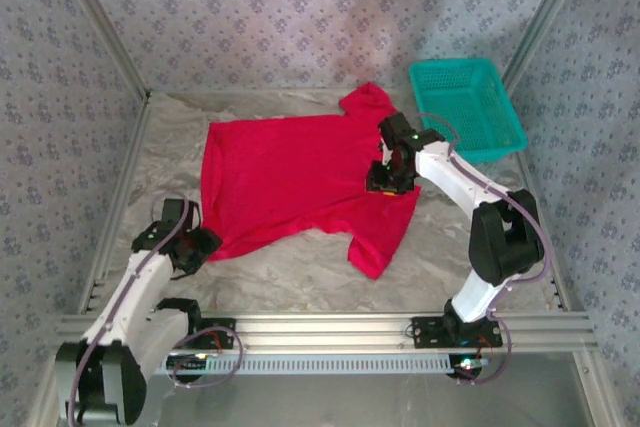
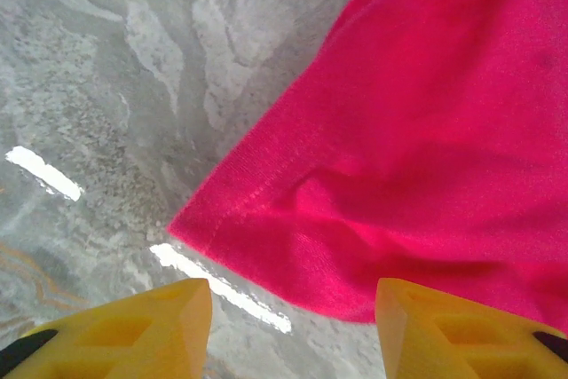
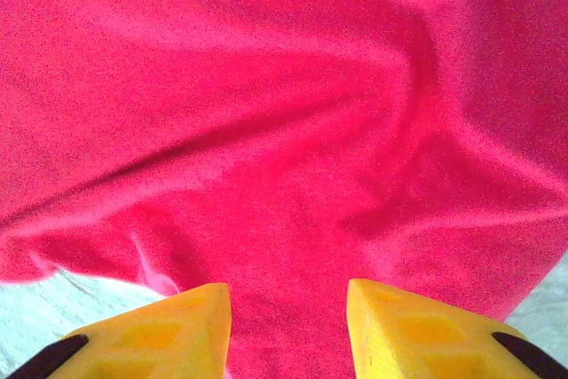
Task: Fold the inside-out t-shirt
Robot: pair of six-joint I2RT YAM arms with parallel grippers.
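Note:
The red t-shirt (image 1: 290, 182) lies spread flat on the table, with one sleeve at the far right and the other at the near right. My left gripper (image 1: 195, 247) sits at the shirt's near-left corner. In the left wrist view its yellow fingers (image 2: 151, 330) stand apart around bare table, and the hemmed shirt corner (image 2: 293, 219) lies just ahead of them. My right gripper (image 1: 390, 177) hovers over the shirt's right side between the sleeves. Its jaws are open (image 3: 288, 330) above wrinkled red cloth (image 3: 284, 130), gripping nothing.
A teal mesh basket (image 1: 465, 107) stands at the back right, close to the right arm's elbow. The table (image 1: 300, 272) has a smooth, grey marble-patterned surface. Metal frame posts and patterned walls enclose the sides and back.

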